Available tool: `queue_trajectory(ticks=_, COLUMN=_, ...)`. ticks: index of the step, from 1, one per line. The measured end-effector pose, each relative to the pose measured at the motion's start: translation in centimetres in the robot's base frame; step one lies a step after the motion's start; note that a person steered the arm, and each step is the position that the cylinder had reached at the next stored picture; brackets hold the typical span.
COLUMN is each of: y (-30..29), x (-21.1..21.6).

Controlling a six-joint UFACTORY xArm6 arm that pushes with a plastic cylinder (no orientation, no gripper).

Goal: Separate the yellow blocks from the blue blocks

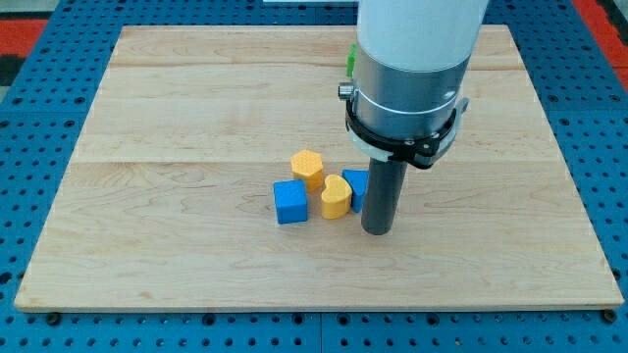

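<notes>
In the camera view the arm comes down from the top edge of the wooden tabletop, right of centre, as a broad white-and-grey cylinder with a black collar, and ends in a straight dark rod standing upright. My tip rests on the board a little right of the middle and toward the bottom edge. There is no claw on this rig, only the rod, so nothing is spread or pinched.

Four blocks show near the middle of the board: two yellow, two blue. The blue cube lies farthest toward the left edge. The yellow hexagonal block sits just above it, toward the top edge. The yellow heart-like block lies between the blue cube and the second blue block, which is partly hidden behind the rod and appears to touch it; its shape is triangular. A sliver of green shows beside the arm near the top edge.
</notes>
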State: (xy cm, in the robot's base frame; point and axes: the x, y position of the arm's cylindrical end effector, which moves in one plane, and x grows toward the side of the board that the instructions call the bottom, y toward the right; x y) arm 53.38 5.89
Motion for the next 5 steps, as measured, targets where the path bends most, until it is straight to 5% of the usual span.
queue_trajectory(ticks=5, y=-3.0, x=-4.4)
